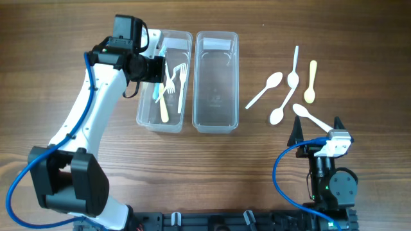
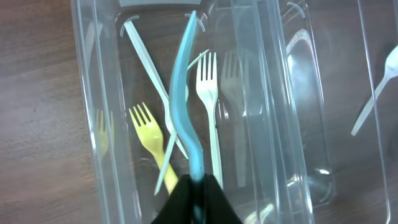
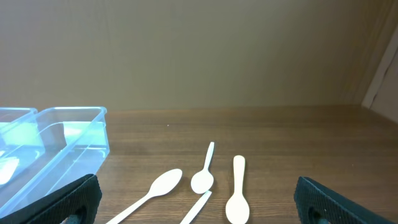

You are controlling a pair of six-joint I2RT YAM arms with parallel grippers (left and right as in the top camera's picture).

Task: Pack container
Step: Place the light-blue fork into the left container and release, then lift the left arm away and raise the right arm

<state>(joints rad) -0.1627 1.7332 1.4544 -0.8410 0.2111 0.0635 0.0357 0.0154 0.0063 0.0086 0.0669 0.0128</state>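
Note:
My left gripper (image 1: 151, 68) (image 2: 198, 194) is shut on the handle of a light blue utensil (image 2: 185, 87). It holds the utensil, seen edge on, inside the left clear container (image 1: 145, 119) (image 2: 93, 74). A yellow fork (image 2: 147, 132), a white fork (image 2: 209, 87) and other pale cutlery lie in that container. The right clear container (image 1: 216, 123) (image 3: 93, 134) holds nothing. Several white and cream spoons (image 1: 282, 90) (image 3: 204, 179) lie on the table to the right. My right gripper (image 1: 318, 131) (image 3: 196, 200) is open and empty, just short of the spoons.
The two containers stand side by side, with a narrow gap between them, at the table's middle back. The spoons are scattered between the right container and the right arm's base (image 1: 331, 183). The table is brown wood.

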